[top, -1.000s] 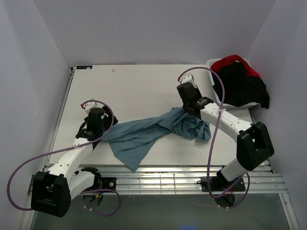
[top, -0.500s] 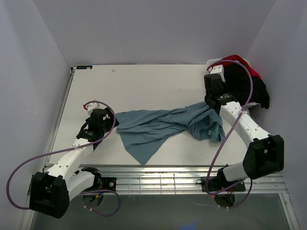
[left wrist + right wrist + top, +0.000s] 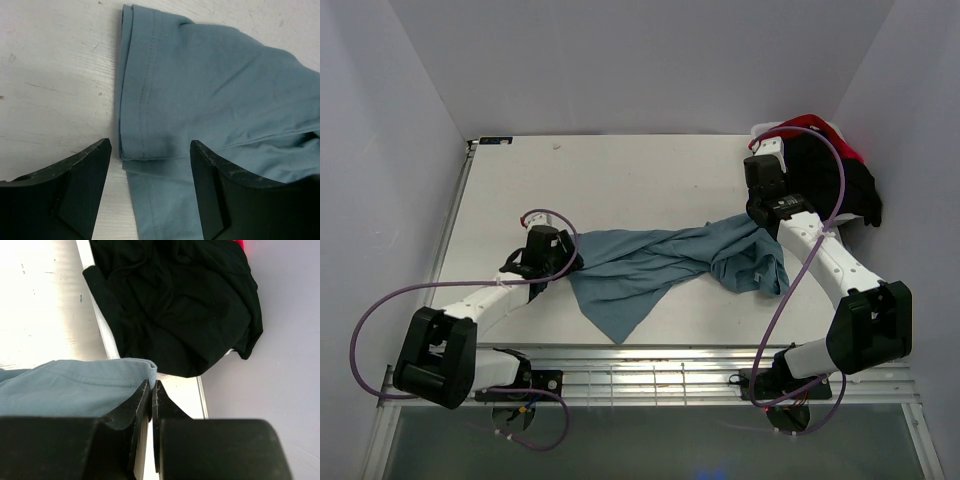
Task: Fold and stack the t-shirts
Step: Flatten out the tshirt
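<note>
Teal-blue tee point(image 3: 655, 265): lies rumpled in a long band across the near middle of the worktop point(image 3: 620, 180). Its long axis runs left to right between the two arms, and its right end is bunched near the white tub point(image 3: 761, 131).
Left claw point(image 3: 150, 150): wide open and low over the worktop, its jaws astride the left end of the teal-blue tee, gripping nothing.
Right claw point(image 3: 151, 386): pinched closed on a hemmed edge of the teal-blue tee, just beside the tub's rim.
Deciding relation: the sleeve hem point(image 3: 132, 85) lies straight ahead of the left claw, in line with the gap between its jaws. The stitched edge runs away from the claw. By my judgement, a short reach forward and down, then a close, should catch it.
Nearer arm: the left, for this free end. The right is occupied at the far end.
Other tees: the black tee point(image 3: 825, 185) and the red tee point(image 3: 802, 127) sit heaped in the tub, well apart from the left claw.
Left wrist view only: the double stitching and folded corner of the hem, and that cloth and fingers are apart.
Right wrist view only: the jaws meeting on the blue edge, with the black tee just beyond.
Top view only: the whole run of the cloth and both arms at once, though neither claw's gap can be read there.
</note>
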`<state>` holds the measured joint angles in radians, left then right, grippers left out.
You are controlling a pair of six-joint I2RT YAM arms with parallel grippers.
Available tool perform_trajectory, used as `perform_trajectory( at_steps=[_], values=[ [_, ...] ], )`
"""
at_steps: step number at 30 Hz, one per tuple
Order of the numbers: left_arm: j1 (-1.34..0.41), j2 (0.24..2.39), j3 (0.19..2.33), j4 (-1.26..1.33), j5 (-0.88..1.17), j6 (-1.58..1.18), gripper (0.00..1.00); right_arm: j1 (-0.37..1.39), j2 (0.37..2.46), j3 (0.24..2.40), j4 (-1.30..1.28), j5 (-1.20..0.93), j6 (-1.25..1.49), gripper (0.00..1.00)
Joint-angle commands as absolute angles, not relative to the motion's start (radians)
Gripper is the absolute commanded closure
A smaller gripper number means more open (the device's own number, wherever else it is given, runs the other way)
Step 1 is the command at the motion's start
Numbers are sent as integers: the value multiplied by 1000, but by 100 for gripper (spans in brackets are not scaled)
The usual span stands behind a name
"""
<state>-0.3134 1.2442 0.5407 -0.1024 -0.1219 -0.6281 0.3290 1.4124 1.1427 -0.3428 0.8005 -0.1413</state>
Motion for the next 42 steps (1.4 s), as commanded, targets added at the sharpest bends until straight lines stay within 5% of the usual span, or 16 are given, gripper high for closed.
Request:
perform_trajectory(
  at_steps=[1,7,13,31,37,42],
  values=[
    [-340,1238,569,-95,-147,-624,26,328,1374,1164,-331,801,-133,92],
    [-350,1232,583,-143,-192,-620,32,328,1379,1166,-330,792,-129,92],
    [-351,1258,595,-137,-195,-623,59,328,1382,1164,-331,790,-129,92],
    [-367,1304,618,-183,-229,-611,60,328,1379,1164,-334,793,-127,92],
    [-367,1322,637,-176,-247,-598,96,330,1376,1164,-333,785,-126,92],
    [-368,1309,667,-184,-293,-598,99,328,1379,1176,-344,772,-123,92]
  ],
)
